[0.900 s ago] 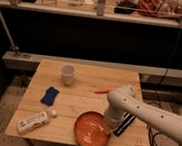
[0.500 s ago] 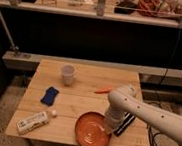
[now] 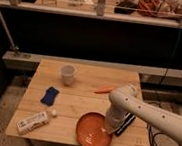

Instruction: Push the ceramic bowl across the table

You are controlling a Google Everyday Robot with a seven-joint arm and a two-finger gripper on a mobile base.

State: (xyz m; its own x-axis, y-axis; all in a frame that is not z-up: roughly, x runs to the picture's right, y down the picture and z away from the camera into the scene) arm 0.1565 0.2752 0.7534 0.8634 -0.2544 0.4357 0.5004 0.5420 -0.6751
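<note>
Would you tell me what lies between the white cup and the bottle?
In the camera view, a blue cloth lies between the cup and the bottle. The gripper is at the rim of the bowl.

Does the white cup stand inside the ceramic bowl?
No, the white cup stands apart from the ceramic bowl, which lies at the near edge of the table with the pincer at its rim.

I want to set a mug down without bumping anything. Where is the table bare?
The table is bare in the middle, between the cup, blue object, carrot and ceramic bowl, and along its far edge behind the carrot. Crowded: the near corner, gripper at the bowl's rim.
</note>
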